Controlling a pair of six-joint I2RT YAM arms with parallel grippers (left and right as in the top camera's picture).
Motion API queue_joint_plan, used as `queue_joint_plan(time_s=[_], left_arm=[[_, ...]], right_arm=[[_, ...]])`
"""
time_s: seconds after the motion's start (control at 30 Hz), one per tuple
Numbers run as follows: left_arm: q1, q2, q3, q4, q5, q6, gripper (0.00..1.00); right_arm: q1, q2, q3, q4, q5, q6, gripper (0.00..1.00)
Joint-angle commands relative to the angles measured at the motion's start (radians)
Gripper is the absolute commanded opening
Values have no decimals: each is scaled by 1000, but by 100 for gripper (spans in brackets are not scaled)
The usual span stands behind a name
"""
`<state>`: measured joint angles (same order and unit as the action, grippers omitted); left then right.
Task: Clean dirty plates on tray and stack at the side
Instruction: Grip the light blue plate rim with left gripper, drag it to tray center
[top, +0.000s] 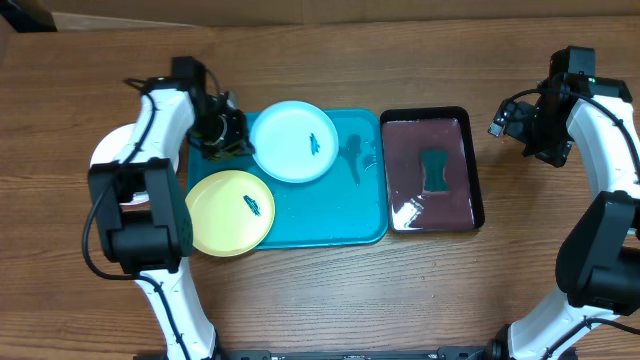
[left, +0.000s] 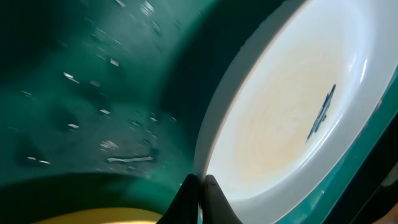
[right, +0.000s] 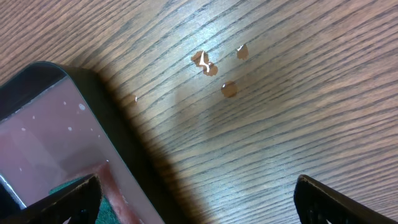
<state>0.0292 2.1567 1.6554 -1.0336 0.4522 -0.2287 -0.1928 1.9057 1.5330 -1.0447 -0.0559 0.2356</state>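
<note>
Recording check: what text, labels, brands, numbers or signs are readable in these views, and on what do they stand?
None can be read in any view.
The pale blue plate, yellow-green plate, turquoise tray and black tray carry no lettering. The dark marks on the plates are smears, not print.
No legible label shows on the left arm or right arm.

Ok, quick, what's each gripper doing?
Left gripper: closed on the pale blue plate rim.
Right gripper: open, holding nothing.
</note>
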Motion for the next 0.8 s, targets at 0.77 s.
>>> queue_joint_plan(time_s=[0.77], left_arm=[[-200, 14, -7, -55, -275, -36, 38]], right_arm=[[2, -9, 18, 3, -6, 4, 100]])
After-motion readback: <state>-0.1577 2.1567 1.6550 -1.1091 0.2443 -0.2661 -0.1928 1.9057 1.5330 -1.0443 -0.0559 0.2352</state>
